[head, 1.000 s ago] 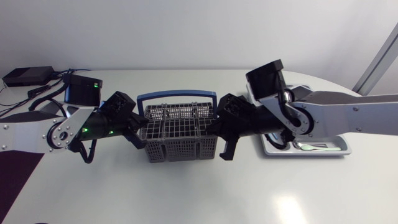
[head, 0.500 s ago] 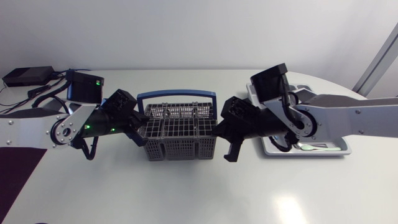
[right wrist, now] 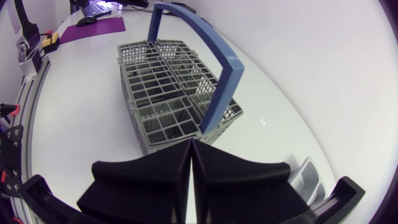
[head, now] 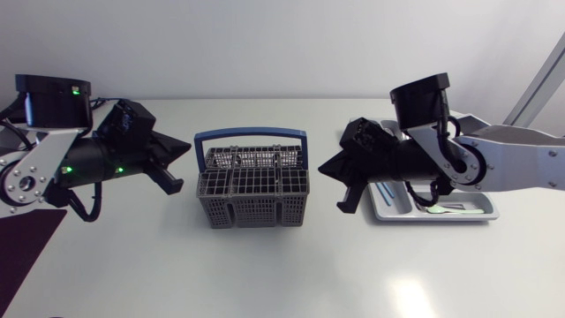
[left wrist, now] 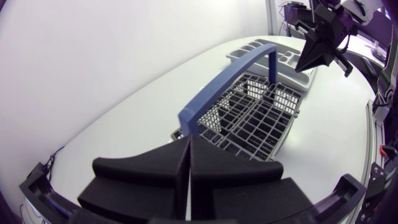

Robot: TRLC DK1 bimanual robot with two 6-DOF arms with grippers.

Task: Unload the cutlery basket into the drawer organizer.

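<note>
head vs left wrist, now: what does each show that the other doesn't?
Only head: the left arm and right arm along their links, and a piece of cutlery lying in the drawer organizer.
Only left wrist: the left gripper close up, fingers pressed together with nothing between them, plus a slanted look into the cutlery basket cells.
Both: the basket with its blue handle upright, the organizer beyond it, and the right gripper apart from the basket.
</note>
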